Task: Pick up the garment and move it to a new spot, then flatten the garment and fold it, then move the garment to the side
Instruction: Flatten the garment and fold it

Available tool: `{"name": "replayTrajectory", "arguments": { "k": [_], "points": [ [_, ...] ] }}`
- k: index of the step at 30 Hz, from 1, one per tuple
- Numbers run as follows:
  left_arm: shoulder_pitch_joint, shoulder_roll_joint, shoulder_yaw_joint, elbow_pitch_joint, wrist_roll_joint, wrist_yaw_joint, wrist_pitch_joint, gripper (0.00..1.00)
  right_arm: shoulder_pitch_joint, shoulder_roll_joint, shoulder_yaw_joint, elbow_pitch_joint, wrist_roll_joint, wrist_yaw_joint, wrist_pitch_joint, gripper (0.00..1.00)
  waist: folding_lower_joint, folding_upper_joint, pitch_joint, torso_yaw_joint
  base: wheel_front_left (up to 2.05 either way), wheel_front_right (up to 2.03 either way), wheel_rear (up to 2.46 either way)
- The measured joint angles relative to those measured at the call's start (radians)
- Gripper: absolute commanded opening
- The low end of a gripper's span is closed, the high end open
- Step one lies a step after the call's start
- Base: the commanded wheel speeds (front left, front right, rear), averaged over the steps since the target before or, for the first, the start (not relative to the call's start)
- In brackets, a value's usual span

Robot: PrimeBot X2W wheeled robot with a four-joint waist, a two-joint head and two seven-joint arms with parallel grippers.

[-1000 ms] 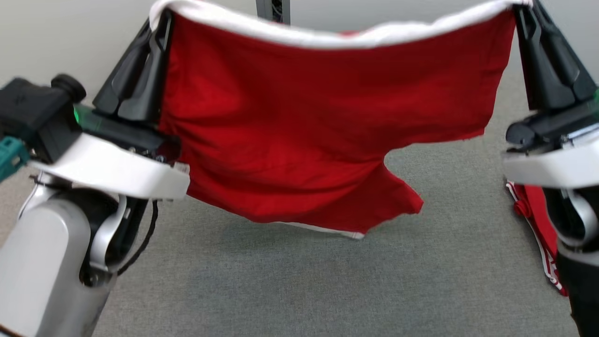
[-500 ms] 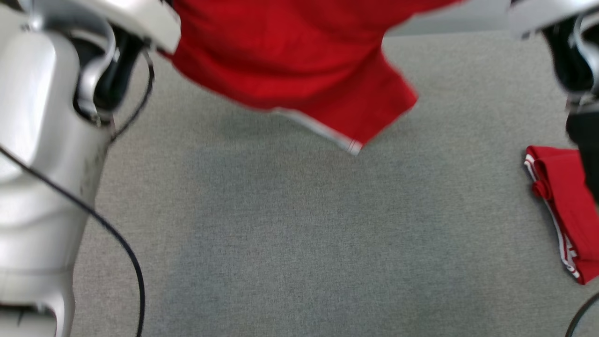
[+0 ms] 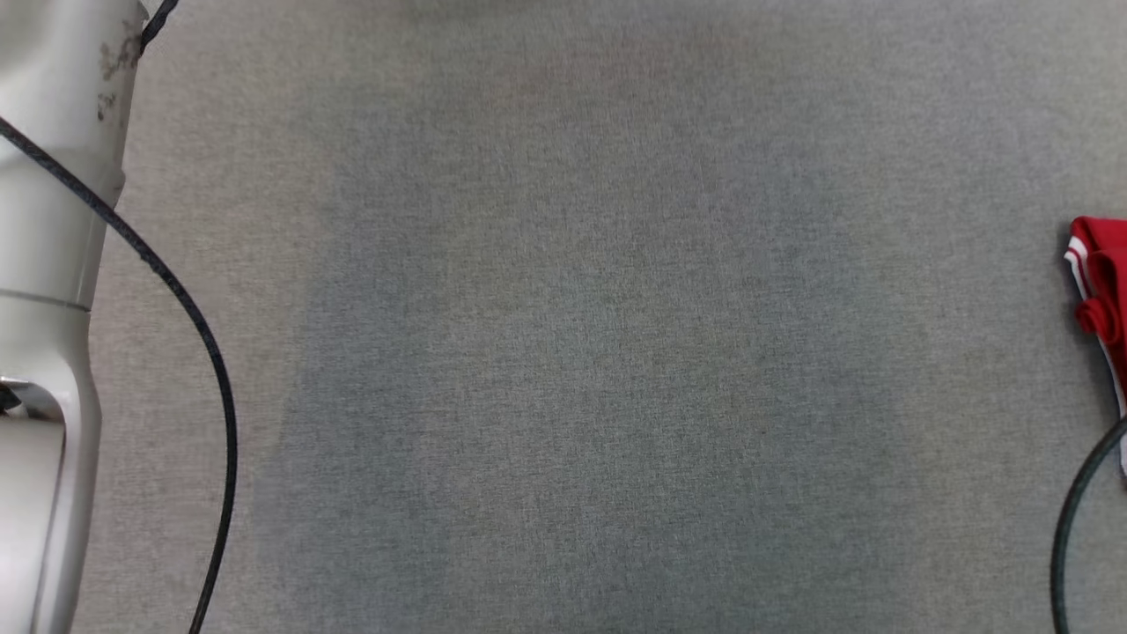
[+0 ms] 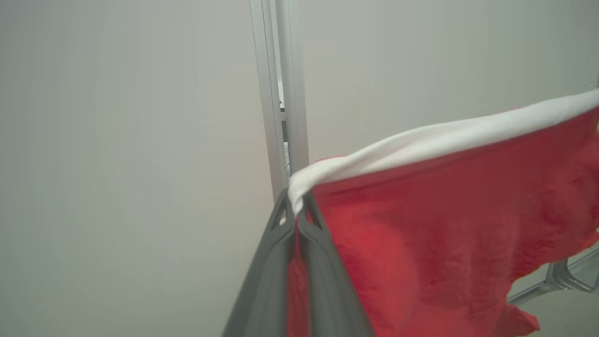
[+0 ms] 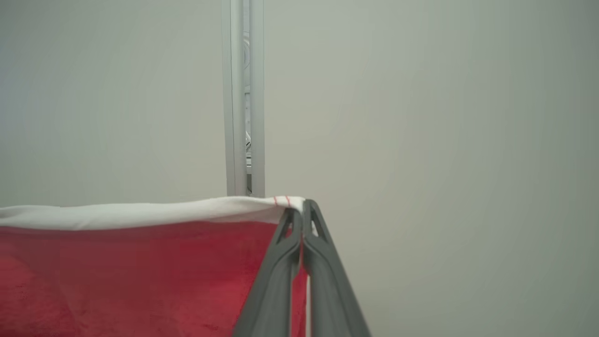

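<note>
Red cloth with a white band (image 4: pixel 444 135) along its top edge, the garment (image 4: pixel 444 224) is hanging stretched in the air between the two grippers, in front of a pale wall (image 4: pixel 117 164) and one metal post (image 4: pixel 281 93). The left gripper (image 4: pixel 295 213) is pinching the band's left corner, its fingers pressed together on the cloth, and the right gripper (image 5: pixel 302 217) is clamping the right corner the same way. By my reading, the carry to a new spot is the step under way. The next move is calling for both corners to come down evenly onto the grey carpet (image 3: pixel 572 352), lower hem first, so that the cloth is lying flat and ready for folding. Counting what is showing: one held garment, one second red-and-white garment (image 3: pixel 1101 291) lying folded at the right edge of the carpet, two black cables (image 3: pixel 189 308), one at the left and one at the lower right, and one pale arm (image 3: pixel 44 220) at the left.
</note>
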Motion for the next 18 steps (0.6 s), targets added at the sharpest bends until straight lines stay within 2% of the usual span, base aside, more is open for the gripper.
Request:
{"name": "replayTrajectory", "arguments": {
  "k": [6, 10, 13, 18],
  "points": [
    [0.019, -0.034, -0.012, 0.113, -0.023, -0.016, -0.058, 0.0, 0.036, 0.027, 0.09, 0.015, 0.063, 0.0, -0.016, 0.0, 0.0, 0.0, 0.063, -0.005, 0.0, 0.0, 0.0],
    [0.12, -0.064, -0.005, 0.115, -0.06, -0.023, -0.077, 0.0, 0.151, 0.012, 0.119, -0.058, 0.143, 0.0, -0.016, 0.0, 0.0, 0.0, 0.1, 0.0, 0.0, 0.0, 0.0],
    [0.236, -0.072, 0.003, 0.066, -0.07, -0.023, -0.081, 0.0, 0.288, -0.004, 0.124, -0.15, 0.201, 0.0, -0.016, 0.0, 0.0, 0.0, 0.099, 0.008, 0.0, 0.0, 0.0],
    [0.46, -0.073, 0.049, -0.12, -0.069, -0.024, -0.082, 0.0, 0.547, -0.027, 0.119, -0.316, 0.299, 0.0, -0.019, 0.0, 0.0, 0.0, 0.066, 0.016, 0.0, 0.0, 0.0]
  ]
}}
